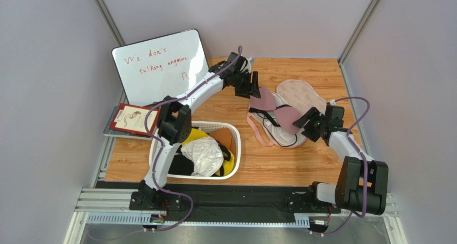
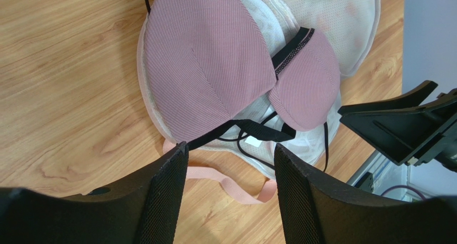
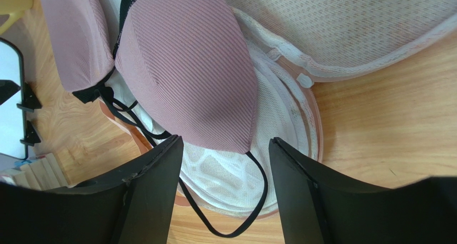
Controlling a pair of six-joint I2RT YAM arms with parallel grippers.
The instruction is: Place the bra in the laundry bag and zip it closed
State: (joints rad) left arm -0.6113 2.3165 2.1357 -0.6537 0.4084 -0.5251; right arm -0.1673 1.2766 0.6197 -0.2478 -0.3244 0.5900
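Over on the left, left gripper (image 2: pixel 230 147) is hanging open w/ nothing in it, just beside the bra (image 2: pixel 204 56). Bra's lying on the opened laundry bag (image 1: pixel 303 91), straps spilling over the edge. Then right gripper (image 3: pixel 225 142) is hovering open + empty too. Imo tucking in and zipping aren't done yet.

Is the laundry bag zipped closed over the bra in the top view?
No, the laundry bag lies open with its upper flap folded back, and the bra rests uncovered on the lower half.
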